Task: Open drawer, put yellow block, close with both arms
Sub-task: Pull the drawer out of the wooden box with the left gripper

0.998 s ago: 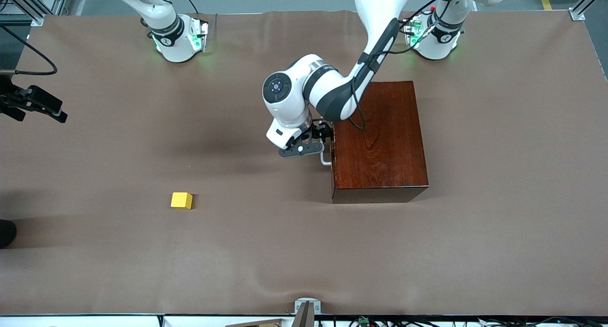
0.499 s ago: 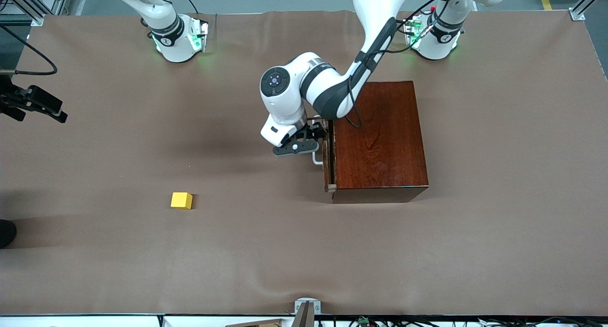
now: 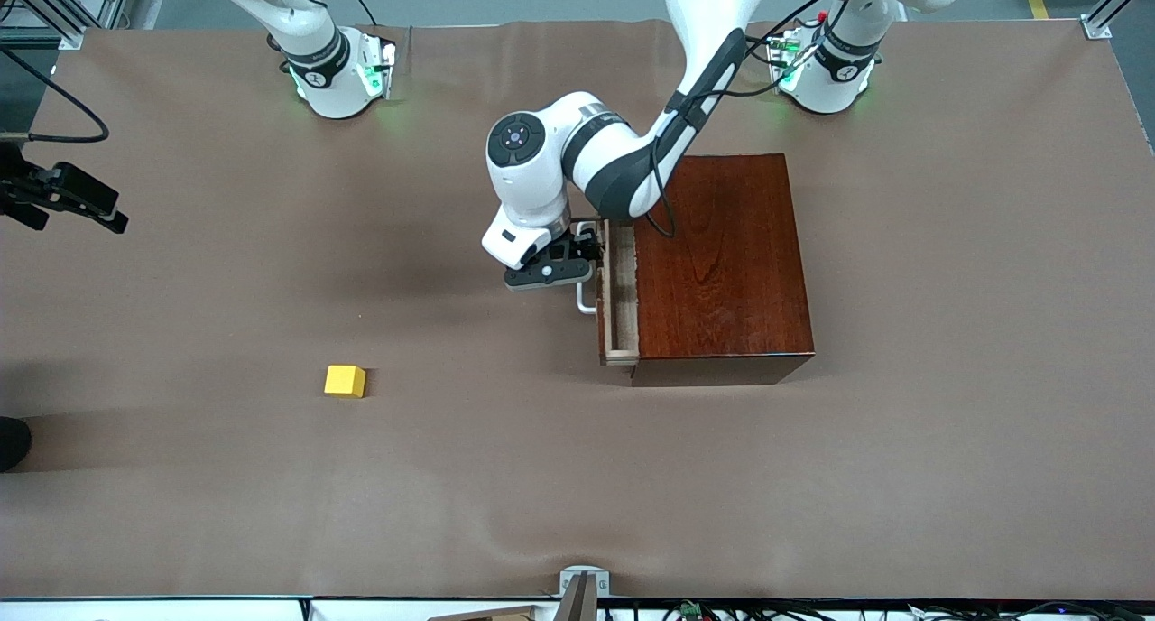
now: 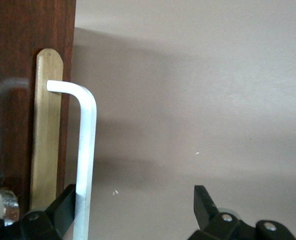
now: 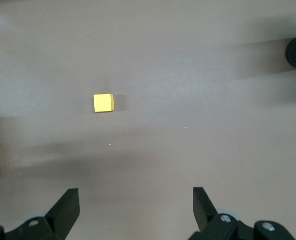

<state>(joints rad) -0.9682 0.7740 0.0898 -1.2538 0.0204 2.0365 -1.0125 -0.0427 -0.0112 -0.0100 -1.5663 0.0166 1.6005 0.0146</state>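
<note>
On the brown table (image 3: 271,513), in the front view, a dark red-brown wooden box (image 3: 722,269) is seen toward the left arm's end. Its drawer (image 3: 618,287) is pulled out a little way, and a strip of pale wood is shown inside. The left gripper (image 3: 582,258) is placed at the white handle (image 3: 585,298) in front of the drawer. The yellow block (image 3: 345,380) is set on the table, well apart from the box, toward the right arm's end and nearer to the front camera. The right gripper is not seen in this view, only the right arm's base (image 3: 338,75). From the left wrist view, the jaws are seen wide apart, and one finger (image 4: 62,212) is pressed against the white handle (image 4: 85,160), hooked by it, not squeezed. From the right wrist view, the right gripper (image 5: 136,210) is held up over the table with its jaws wide apart, nothing is held, and the yellow block (image 5: 103,103) is seen lying below.
</note>
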